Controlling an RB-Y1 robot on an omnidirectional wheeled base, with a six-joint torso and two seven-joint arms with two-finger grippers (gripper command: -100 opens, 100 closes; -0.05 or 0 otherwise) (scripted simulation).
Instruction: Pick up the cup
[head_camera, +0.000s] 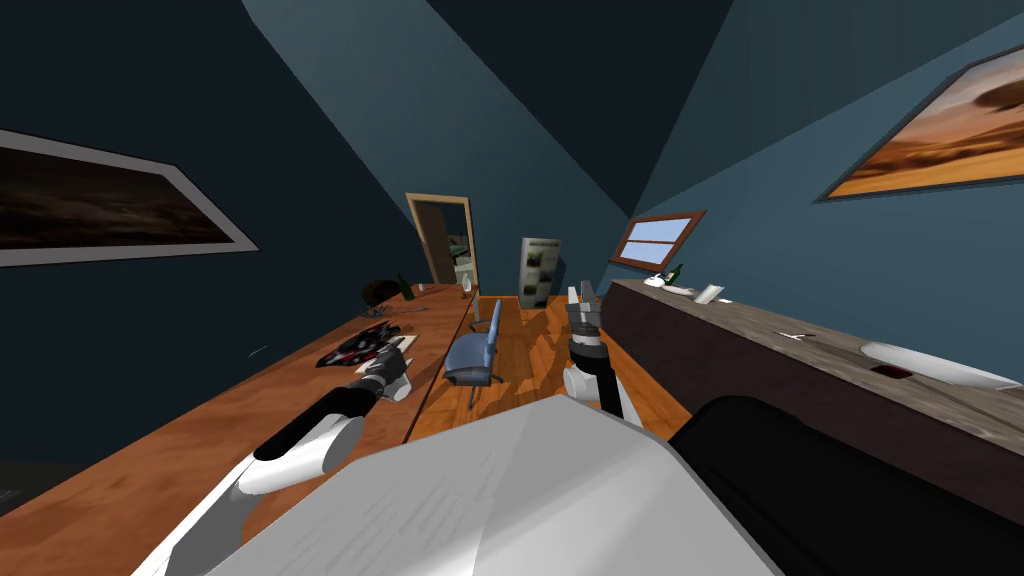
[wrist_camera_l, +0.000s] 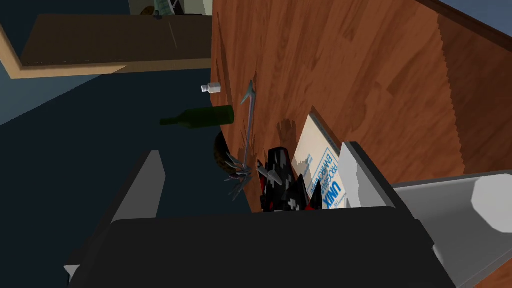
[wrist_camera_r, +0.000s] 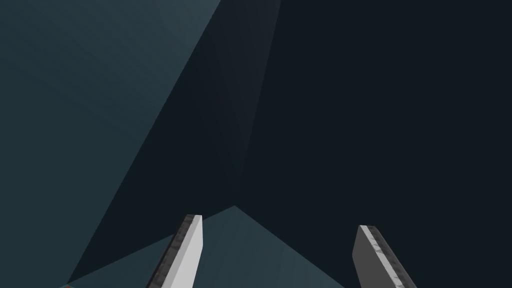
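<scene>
The 2 left fingers (wrist_camera_l: 142, 190) are spread wide, nothing held. Just past them a black and red spiked object (wrist_camera_l: 280, 180) and a white booklet (wrist_camera_l: 320, 165) are laid on the brown desk (wrist_camera_l: 380, 75). Beyond, a grey spiked tool (wrist_camera_l: 246, 145) and a green bottle (wrist_camera_l: 200, 117) are found before the small white cup (wrist_camera_l: 211, 88), set upright on the desk, well apart. The right fingers (wrist_camera_r: 190, 250), raised near the blue chair (head_camera: 478, 350), are likewise spread wide. Dark blue walls (head_camera: 780, 250) are seen around.
</scene>
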